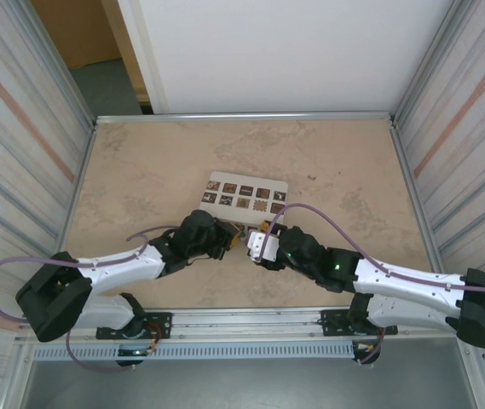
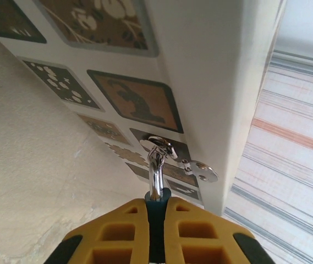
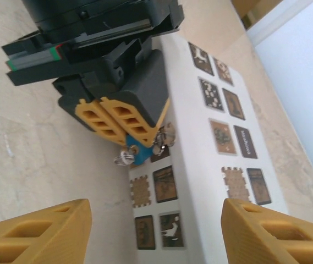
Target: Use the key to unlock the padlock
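- Your left gripper (image 2: 157, 217) is clenching a small blue body, apparently the padlock (image 2: 158, 199), with its chrome shackle (image 2: 155, 173) pointing out over the white picture card (image 2: 211, 66)
- A key (image 2: 203, 171) is dangling from a ring (image 2: 157, 144) at the shackle's tip
- Your right gripper (image 3: 155, 209) is standing released, jaws wide, facing the lock from just beside it
- You are setting up the key pickup, I judge; next you are needing to pinch that loose key by its bow and line it with the keyway, which is sitting somewhere I cannot make out

left arm (image 1: 131, 266) and right arm (image 1: 395, 277) angled inward, left jaws clamped closed, right jaws spread
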{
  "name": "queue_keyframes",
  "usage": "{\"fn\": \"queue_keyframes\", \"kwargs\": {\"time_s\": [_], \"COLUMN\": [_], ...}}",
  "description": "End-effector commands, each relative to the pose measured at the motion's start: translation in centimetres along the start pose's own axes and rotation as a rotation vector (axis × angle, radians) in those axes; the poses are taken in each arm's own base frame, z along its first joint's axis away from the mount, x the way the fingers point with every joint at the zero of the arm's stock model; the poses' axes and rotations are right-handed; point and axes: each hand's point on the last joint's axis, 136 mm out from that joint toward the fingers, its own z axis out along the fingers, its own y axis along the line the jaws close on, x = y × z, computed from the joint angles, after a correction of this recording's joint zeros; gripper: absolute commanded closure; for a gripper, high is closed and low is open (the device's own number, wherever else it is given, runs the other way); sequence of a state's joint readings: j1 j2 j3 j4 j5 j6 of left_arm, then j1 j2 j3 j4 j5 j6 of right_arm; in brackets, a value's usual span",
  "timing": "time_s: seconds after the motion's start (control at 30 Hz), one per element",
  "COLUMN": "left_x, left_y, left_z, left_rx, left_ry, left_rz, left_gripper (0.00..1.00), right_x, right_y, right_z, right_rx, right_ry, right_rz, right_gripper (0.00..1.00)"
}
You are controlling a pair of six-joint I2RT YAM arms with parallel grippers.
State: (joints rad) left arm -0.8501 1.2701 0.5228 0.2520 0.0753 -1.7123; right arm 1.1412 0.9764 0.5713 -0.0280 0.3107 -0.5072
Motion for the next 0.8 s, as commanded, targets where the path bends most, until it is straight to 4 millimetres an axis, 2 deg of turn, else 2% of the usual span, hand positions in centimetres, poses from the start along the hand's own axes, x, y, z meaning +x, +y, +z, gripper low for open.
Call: {"fn": "queue_keyframes", "kwargs": {"time_s": [0.0,0.23,0.57,0.77], "left_x": [0.7,0.9,1.1,1.0], "left_y": [-2.7,-3.0,-2.9,-2.8], "left_z": [-0.7,-0.4,-0.2,-0.1], "left_rx": [0.051,0.056,0.057,0.059], "left_ry": [0.028,0.041,0.054,0.053], "left_rz": [-0.030,-0.035,-0.037,-0.042], "left_gripper": [1.00,1.00,1.00,1.00], "right_x": [-0.8,-0.4,0.4,1.1], "right_y": [-1.0,0.6,2.6,2.4], "right_z": [0.1,1.7,3.8,4.6], "right_rx": [0.075,0.035,-0.015,-0.012], "right_ry": [-0.035,-0.010,0.020,0.042], "right_rz": [-0.044,-0.054,-0.072,-0.043], "right_gripper": [0.40,0.50,0.59,0.66]}}
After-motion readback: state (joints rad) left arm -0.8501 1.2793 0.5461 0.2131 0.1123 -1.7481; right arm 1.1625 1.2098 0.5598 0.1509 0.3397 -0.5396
